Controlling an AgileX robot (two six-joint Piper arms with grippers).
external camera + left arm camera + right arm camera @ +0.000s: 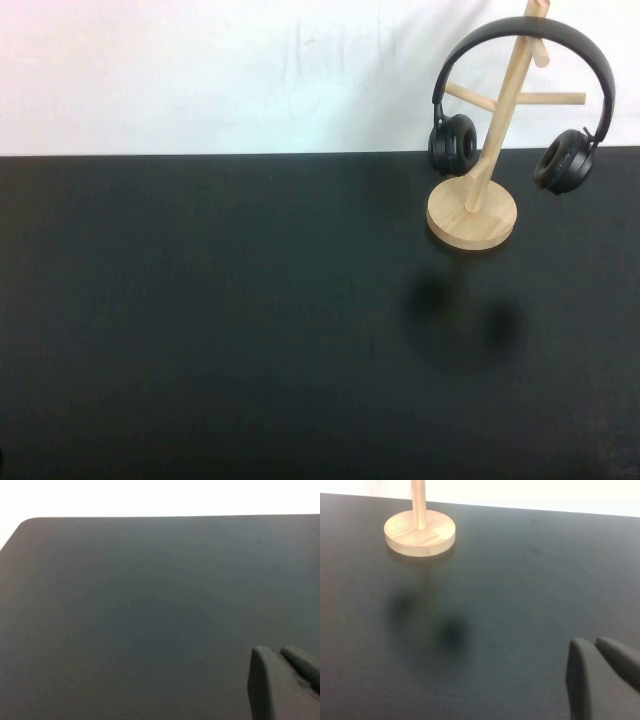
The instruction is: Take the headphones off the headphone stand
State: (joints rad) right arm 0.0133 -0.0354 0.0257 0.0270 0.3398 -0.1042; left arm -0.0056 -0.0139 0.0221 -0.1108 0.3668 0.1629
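The black headphones [525, 35] hang by their headband over the light wooden headphone stand [473, 212] at the far right of the black table, one ear cup on each side of the slanted pole. The stand's round base also shows in the right wrist view [420, 532]; the headphones are out of that view. My right gripper [592, 647] is shut and empty, low over the table well short of the stand. My left gripper [275, 652] is shut and empty over bare table. Neither gripper shows in the high view.
The black table [250, 320] ends at a white wall along its far edge. The stand stands close to that far edge. The table's rounded far corner shows in the left wrist view [30, 522].
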